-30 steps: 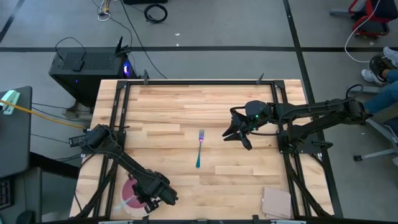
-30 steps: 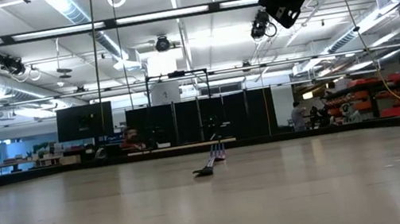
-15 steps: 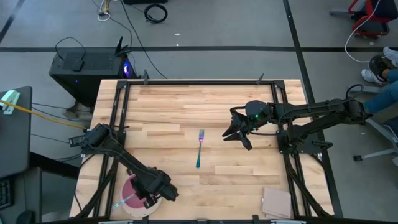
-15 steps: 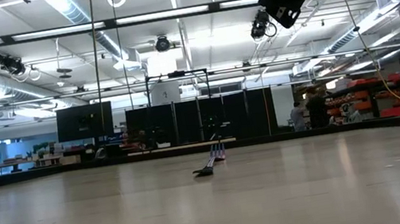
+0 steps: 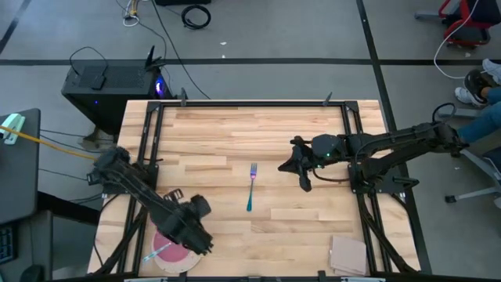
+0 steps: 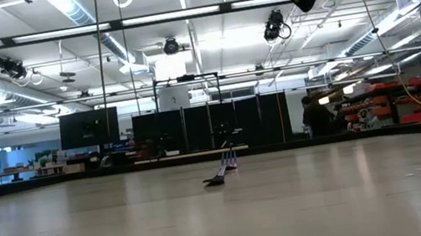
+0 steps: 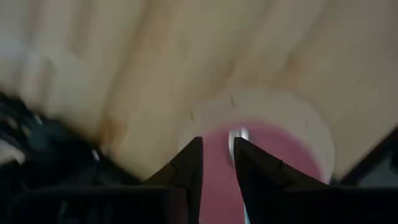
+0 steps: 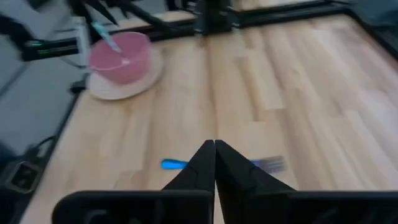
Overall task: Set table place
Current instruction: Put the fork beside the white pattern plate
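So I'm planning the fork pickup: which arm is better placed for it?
Probably the right. The right gripper hangs beside the fork at mid-table, fingers shut. The left gripper is off by the pink bowl near the table's corner.

A grey concrete floor (image 5: 258, 47) crossed by dark seams surrounds the work area, where a black computer tower (image 5: 109, 84) glows blue beside loose cables (image 5: 196, 16). Beyond, rows of ceiling strip lights (image 6: 177, 15) illuminate a wide hall with dark partition panels (image 6: 212, 126) and a figure (image 6: 312, 116) at distant benches.
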Robot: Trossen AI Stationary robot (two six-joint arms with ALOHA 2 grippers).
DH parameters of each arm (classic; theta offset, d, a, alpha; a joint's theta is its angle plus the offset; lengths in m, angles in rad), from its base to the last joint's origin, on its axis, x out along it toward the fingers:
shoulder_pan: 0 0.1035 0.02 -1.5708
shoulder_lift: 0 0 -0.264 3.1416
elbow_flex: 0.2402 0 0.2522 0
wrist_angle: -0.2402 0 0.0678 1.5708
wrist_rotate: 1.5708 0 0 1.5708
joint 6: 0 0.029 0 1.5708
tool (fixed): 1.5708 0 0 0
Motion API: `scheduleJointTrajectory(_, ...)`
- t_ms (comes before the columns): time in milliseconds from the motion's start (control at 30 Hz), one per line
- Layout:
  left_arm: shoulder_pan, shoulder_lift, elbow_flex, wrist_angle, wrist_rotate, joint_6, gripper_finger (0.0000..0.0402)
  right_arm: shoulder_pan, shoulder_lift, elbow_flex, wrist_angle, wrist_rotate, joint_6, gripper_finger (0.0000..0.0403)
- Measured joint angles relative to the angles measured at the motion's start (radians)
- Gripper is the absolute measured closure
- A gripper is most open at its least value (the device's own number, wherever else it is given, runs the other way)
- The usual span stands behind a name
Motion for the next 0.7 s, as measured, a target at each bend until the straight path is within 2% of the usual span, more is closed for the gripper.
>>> scheduleJointTrajectory(267,-0.062,-0.135,-0.003,-0.001,-0.303,-0.067,0.0306,0.084,0.047,0.090,-0.177,0.204,0.145,0.0396)
scheduleJointTrajectory(500,-0.131,-0.170,-0.003,-0.001,-0.561,-0.028,0.0315,0.127,0.175,0.093,-0.187,0.239,0.238,0.0400)
scheduleJointTrajectory(700,-0.145,-0.171,-0.003,-0.001,-0.640,0.004,0.0311,0.126,0.306,0.120,-0.209,0.271,0.385,0.0401)
